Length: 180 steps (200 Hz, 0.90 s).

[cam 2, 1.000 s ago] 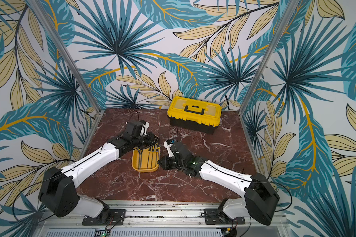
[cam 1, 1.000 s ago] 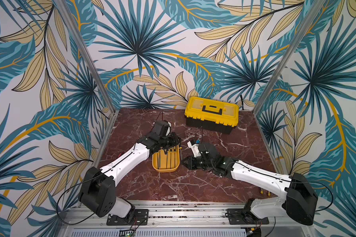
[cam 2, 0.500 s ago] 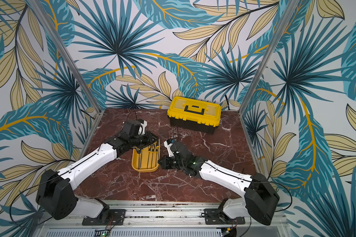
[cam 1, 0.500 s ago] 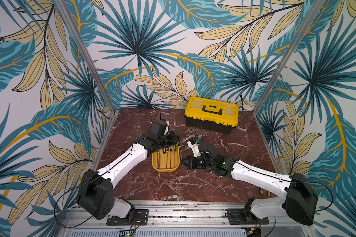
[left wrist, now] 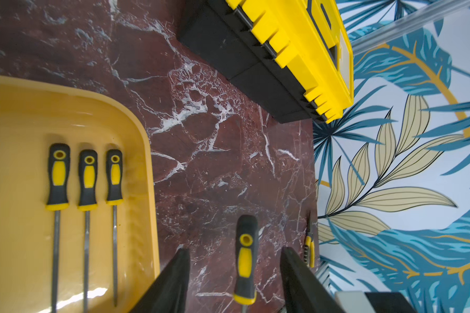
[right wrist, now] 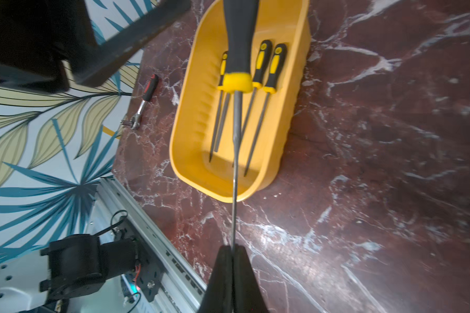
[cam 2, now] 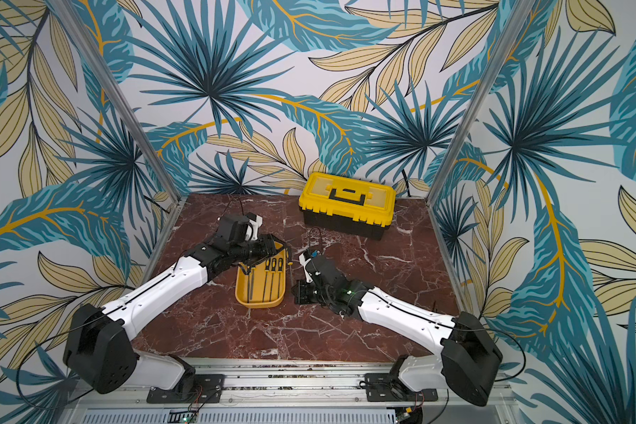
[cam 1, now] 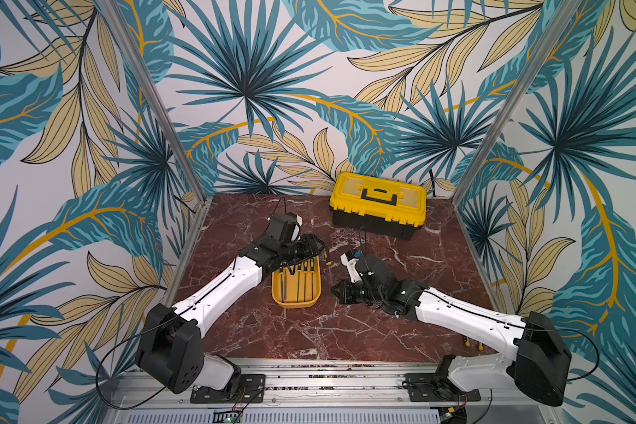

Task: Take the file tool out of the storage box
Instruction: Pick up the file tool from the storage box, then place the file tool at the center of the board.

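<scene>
Here the storage box (cam 1: 296, 304) sat on the bench (cam 1: 309, 337), four files (left wrist: 87, 176) lying inside. Just right of it, the left tool (left wrist: 234, 249) stood spread either side of the handle of the file tool (right wrist: 240, 40), while the right tool (right wrist: 232, 250) pinched its metal tip.

Newly apart — left jaws, no longer on the file tool (left wrist: 245, 257)

The storage box (right wrist: 186, 135) is gleaming as glossy yellow plastic; the file tool (right wrist: 235, 81) is showing a dull metal shaft and matt black-and-yellow handle; the tabletop (right wrist: 364, 135) is shining like polished marble.
</scene>
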Each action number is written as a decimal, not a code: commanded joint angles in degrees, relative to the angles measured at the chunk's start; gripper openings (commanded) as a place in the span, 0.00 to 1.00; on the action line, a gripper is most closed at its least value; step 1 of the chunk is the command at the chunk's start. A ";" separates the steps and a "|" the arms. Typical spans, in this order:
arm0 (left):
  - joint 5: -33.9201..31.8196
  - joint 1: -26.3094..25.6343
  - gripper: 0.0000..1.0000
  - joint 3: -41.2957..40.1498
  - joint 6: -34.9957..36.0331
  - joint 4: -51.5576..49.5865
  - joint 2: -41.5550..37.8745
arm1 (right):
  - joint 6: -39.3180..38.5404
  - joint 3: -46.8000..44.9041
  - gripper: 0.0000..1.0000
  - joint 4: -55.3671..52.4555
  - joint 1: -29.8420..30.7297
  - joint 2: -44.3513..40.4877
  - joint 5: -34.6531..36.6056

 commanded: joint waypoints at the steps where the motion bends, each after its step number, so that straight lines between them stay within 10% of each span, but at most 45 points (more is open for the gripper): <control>1: 0.04 1.11 0.74 2.31 3.67 -3.52 -3.04 | -3.83 1.34 0.00 -10.20 -1.01 -3.13 8.44; 42: -4.27 1.31 1.00 5.12 10.44 -12.56 -4.70 | -7.53 0.75 0.00 -22.69 -6.94 -6.88 16.47; 180: -3.60 1.37 1.00 -1.24 17.44 -13.72 -11.31 | -20.38 0.88 0.00 -29.36 -25.91 2.11 14.49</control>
